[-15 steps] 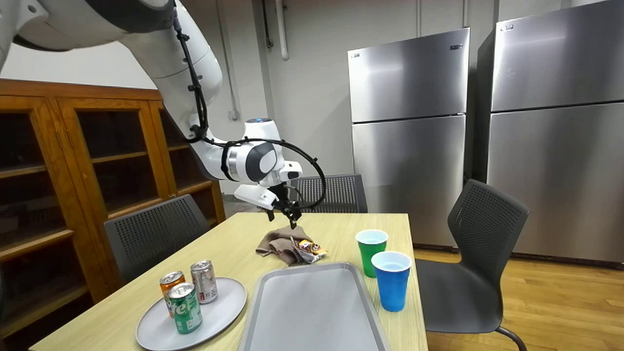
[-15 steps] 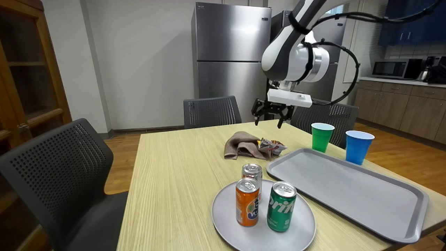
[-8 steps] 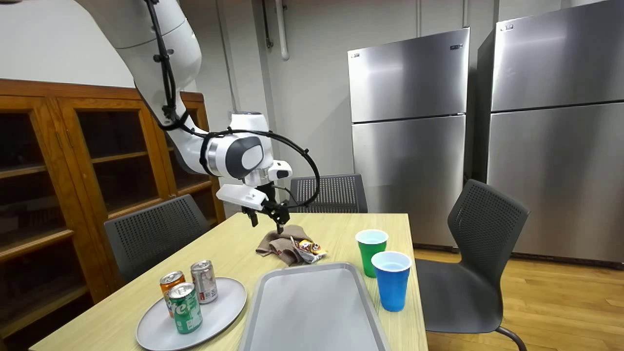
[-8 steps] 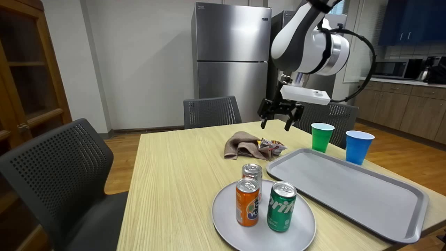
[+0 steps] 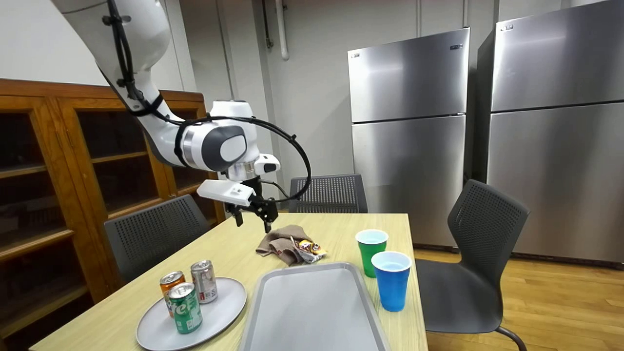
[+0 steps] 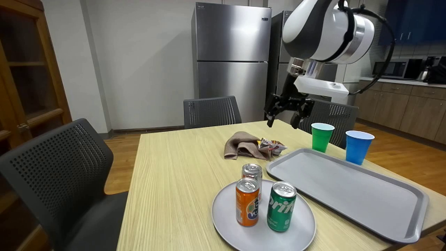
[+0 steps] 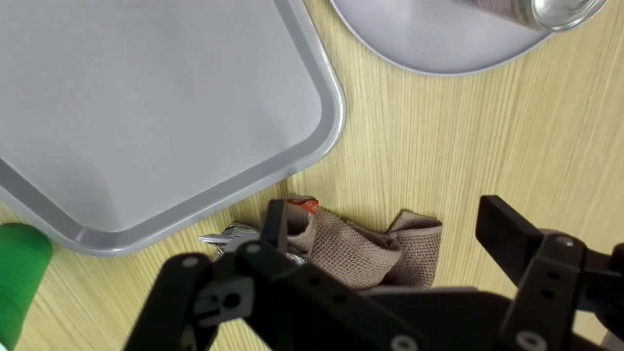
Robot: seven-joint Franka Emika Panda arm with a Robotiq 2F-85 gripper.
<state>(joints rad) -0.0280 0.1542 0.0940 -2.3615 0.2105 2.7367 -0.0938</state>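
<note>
Wrist view shows the black gripper point(image 7: 382, 222) over the pale wooden desk point(image 7: 414, 146), its jaws standing wide apart, with a crumpled, coarsely woven brown cloth point(image 7: 353, 248) lying on the wood below and partly hidden by the gripper. In both exterior views the gripper hangs above the desk at the end of the white robot arm point(image 5: 200, 146), near the cloth and apart from it. Against one side of the cloth lie shiny snack wrappers point(image 5: 309, 247) printed in yellow and red, and cloth and wrappers together rest just off the short end of a grey rectangular tray point(image 5: 317, 307). Along one long side of the tray stand a green plastic cup point(image 6: 321, 139) and a blue plastic cup point(image 6: 358, 149), the green one nearer the wrappers. Across the tray from them, a round grey plate point(image 6: 258, 240) carries an orange Fanta can point(image 6: 247, 205), a green Sprite can point(image 6: 282, 209) and a silver can point(image 5: 204, 282) whose label is too small to read, all three upright. Perforated dark grey chairs point(image 5: 482, 229) stand around the desk. Farther back, in an exterior view, two stainless-steel refrigerators point(image 5: 409, 83) stand side by side, with a glass-doored wooden cabinet point(image 5: 66, 146) at the left.
</note>
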